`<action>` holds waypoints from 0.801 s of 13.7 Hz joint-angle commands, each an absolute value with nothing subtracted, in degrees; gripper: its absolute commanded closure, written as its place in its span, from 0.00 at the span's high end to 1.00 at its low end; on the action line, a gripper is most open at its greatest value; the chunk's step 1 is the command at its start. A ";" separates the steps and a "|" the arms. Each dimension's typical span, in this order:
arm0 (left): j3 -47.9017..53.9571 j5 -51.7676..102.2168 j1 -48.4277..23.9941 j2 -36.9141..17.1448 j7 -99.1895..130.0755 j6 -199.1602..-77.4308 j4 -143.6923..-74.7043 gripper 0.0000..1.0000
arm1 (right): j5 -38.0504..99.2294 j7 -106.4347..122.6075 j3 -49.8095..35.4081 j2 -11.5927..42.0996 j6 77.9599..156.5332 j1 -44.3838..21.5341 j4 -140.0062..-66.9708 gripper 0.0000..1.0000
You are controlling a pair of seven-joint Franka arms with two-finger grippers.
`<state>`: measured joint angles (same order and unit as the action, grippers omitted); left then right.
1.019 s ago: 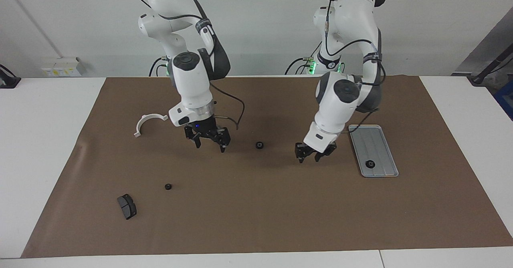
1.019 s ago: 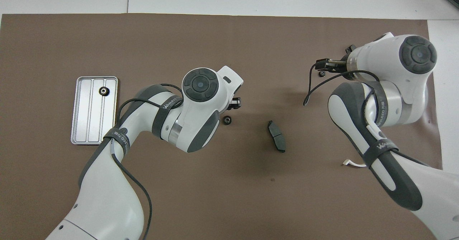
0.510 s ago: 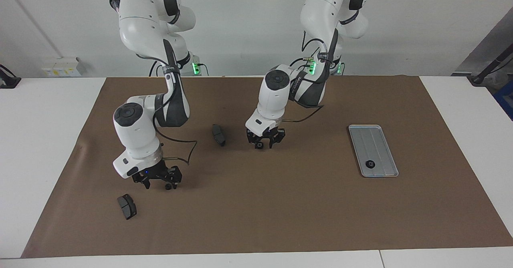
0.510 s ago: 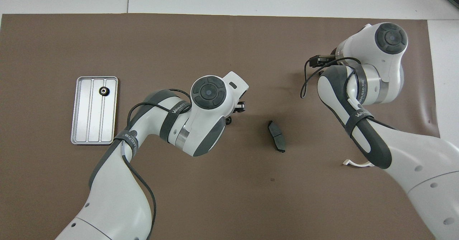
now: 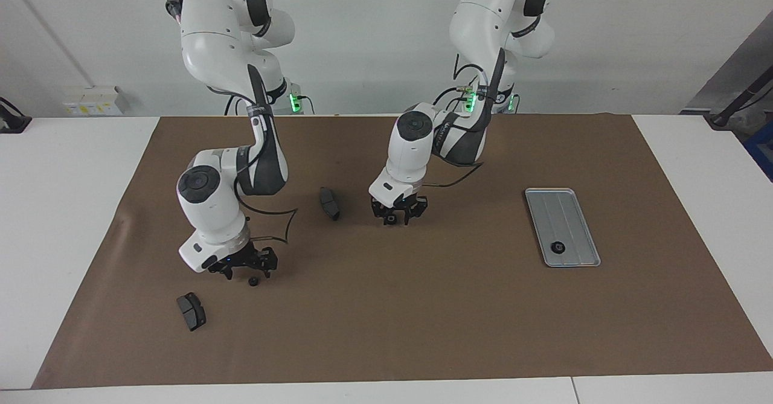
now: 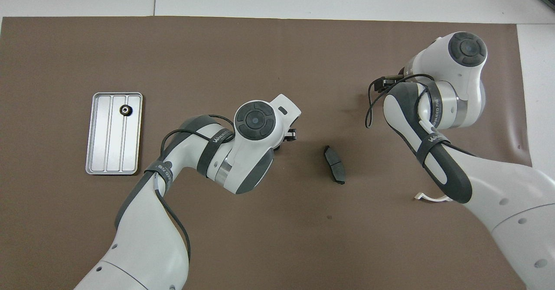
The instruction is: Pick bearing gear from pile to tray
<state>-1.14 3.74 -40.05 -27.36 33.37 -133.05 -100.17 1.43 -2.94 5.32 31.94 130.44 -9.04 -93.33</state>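
Two small black bearing gears lie loose on the brown mat. One gear [image 5: 391, 218] sits between the fingertips of my left gripper [image 5: 395, 212], which is open and down at the mat mid-table. The other gear [image 5: 252, 281] lies just under the tips of my right gripper [image 5: 244, 266], also open, toward the right arm's end. The silver tray [image 5: 567, 211] lies toward the left arm's end with one gear [image 5: 558, 247] in it; the overhead view shows the tray [image 6: 102, 138] and that gear [image 6: 125, 110]. There my left wrist hides most of my left gripper [image 6: 287, 135].
One dark brake pad [image 5: 192, 311] lies near the right gripper, farther from the robots. Another brake pad [image 5: 330, 203] lies beside the left gripper. The white half-ring bracket [image 6: 431, 197] peeks out from under the right arm. The mat's edge [image 5: 362, 380] runs along the table front.
Both arms swung over and dropped: the right gripper to the gear by the brake pad, the left gripper from beside the tray to the mid-table gear. Since half a second ago, the right gripper went down.
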 commanded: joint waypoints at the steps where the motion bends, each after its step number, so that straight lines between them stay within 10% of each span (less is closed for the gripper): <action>1: -2.20 2.55 -42.01 -26.81 34.45 -135.00 -102.22 0.58 | 2.29 -1.05 4.92 31.99 130.61 -8.53 -93.60 0.57; 11: -2.20 2.46 -42.62 -26.81 34.45 -135.09 -103.18 0.55 | 2.37 -1.14 4.92 32.61 130.96 -8.44 -94.48 0.49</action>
<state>-1.19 3.68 -41.09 -27.37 33.39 -133.48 -101.71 1.43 -2.93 5.30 32.52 130.44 -9.07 -93.92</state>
